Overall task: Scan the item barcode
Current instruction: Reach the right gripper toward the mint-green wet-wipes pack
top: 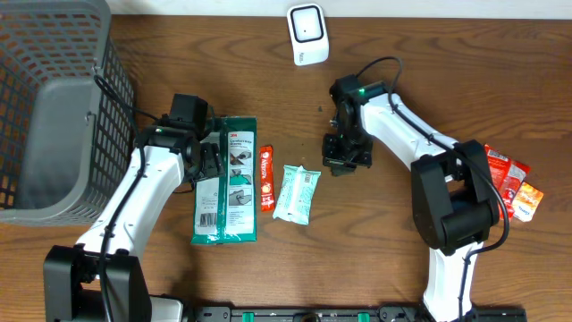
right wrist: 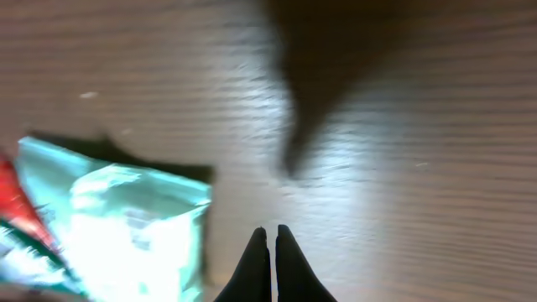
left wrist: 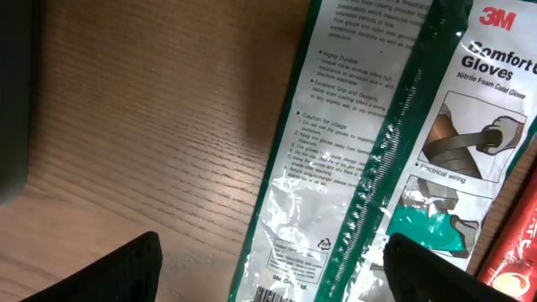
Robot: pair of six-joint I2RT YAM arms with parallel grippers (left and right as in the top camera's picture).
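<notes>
A green and clear 3M gloves pack [top: 226, 181] lies flat on the table, left of centre. My left gripper [top: 211, 161] hovers open over its left edge. In the left wrist view the gloves pack [left wrist: 369, 143] fills the right half, and a strip of its barcode [left wrist: 273, 295] shows at the bottom edge between the wide-apart fingers [left wrist: 126, 268]. A white scanner [top: 307, 34] stands at the back. My right gripper [top: 343, 163] is shut on nothing above bare wood. Its closed tips [right wrist: 273, 231] sit just right of a pale teal packet [right wrist: 126, 226].
A small red packet [top: 266, 177] and the pale teal packet [top: 297, 192] lie between the arms. Red and orange packets [top: 511, 183] sit at the right edge. A grey wire basket [top: 54, 107] fills the far left corner.
</notes>
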